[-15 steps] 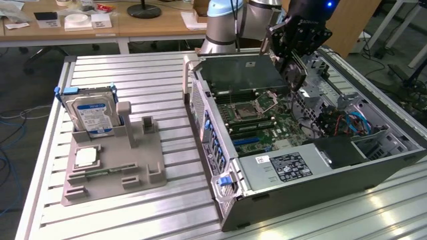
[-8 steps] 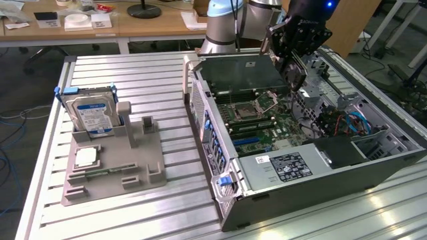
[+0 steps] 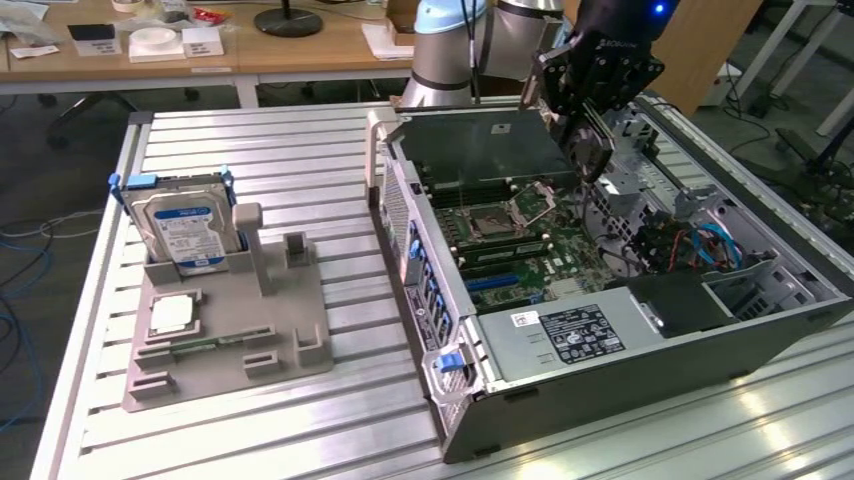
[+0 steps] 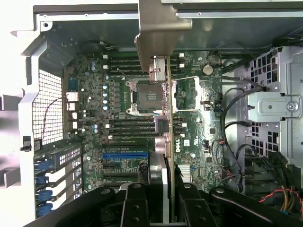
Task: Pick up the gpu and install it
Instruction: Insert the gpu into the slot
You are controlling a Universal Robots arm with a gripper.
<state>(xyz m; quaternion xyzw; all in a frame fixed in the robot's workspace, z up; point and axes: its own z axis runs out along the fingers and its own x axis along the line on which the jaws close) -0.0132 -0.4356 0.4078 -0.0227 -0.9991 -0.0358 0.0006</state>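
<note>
One half of the job looks done: the gpu [image 3: 589, 150] is lifted and in hand, and seating it is what remains.

Nearest in the exterior view, the open computer case [image 3: 747, 340] lies on the slatted metal surface [image 3: 267, 440], with its grey power supply [image 3: 574, 335] at the near end. At the exterior view's left sits a grey parts holder [image 3: 227, 360]. The small silver CPU chip [image 3: 174, 315] lies flat in its near part, and the hard drive [image 3: 184, 228] stands upright in its far part. A slotted post [image 3: 295, 250] on the holder's case-facing side carries nothing.

Farther into the case the motherboard [image 3: 534, 250] lies exposed. Its blue expansion slot [image 4: 125, 155] and the black slots beside it are all empty, so the card is not yet installed.

Over the far part of the board, the jaws are clamped on the gpu, one pressing each flat face. The wrist view shows the card edge-on between them, with its silvery bracket [image 4: 158, 28] at the end away from the jaws. The card hangs upright, clear above the board, and touches nothing in the case as far as I can tell. From the wrist view its edge runs across the open processor socket [image 4: 142, 97]. I judge it has still to be brought over a slot, lowered and pressed home.

Beyond the case stands the arm's pale base [image 3: 447, 50], and farther still are wooden desks [image 3: 320, 45] with small boxes on them.
</note>
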